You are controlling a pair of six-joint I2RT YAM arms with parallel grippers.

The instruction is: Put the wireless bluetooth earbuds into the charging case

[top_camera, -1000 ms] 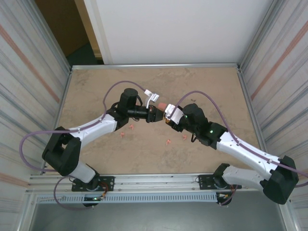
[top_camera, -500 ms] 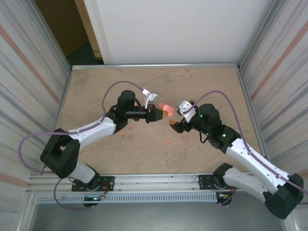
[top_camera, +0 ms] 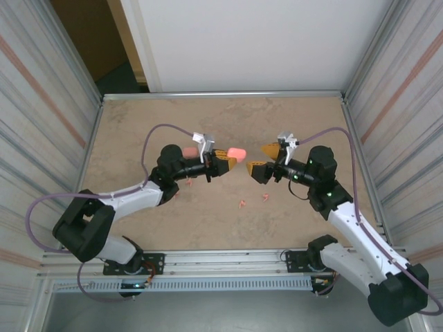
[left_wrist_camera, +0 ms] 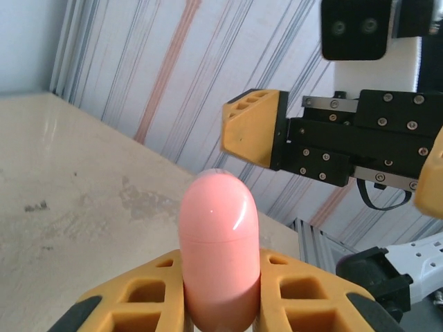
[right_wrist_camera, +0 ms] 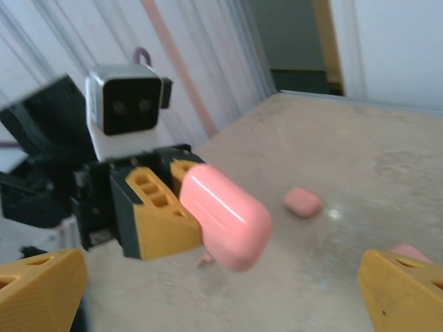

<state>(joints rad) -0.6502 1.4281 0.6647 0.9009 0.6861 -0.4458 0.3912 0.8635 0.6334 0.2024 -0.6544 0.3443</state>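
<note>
two tiny pink earbuds (top_camera: pixel 243 203) lie on the tan mottled table (top_camera: pixel 138 124), between the arms. left claw (top_camera: pixel 227 159) clamped on a closed pink case (top_camera: pixel 237 151); right claw (top_camera: pixel 263 159) spread apart, facing it. striped walls (top_camera: pixel 41 104) each side, white panel (top_camera: pixel 263 41) behind.

Pink rounded plastic charging cases (top_camera: pixel 237 151) numbered two for certain: one at the centre of the top view, another case (top_camera: pixel 189 151) just left of it (a third pink shape (right_wrist_camera: pixel 408 251), lower right of the right wrist view, was half hidden). Tiny salmon-pink stemmed earbuds (top_camera: pixel 241 204) showed two clearly, the second earbud (top_camera: pixel 265 198) beside the first, below centre. White-and-black robot arms (top_camera: pixel 131 197) numbered two, the other arm (top_camera: pixel 353 225) at lower right.
</note>
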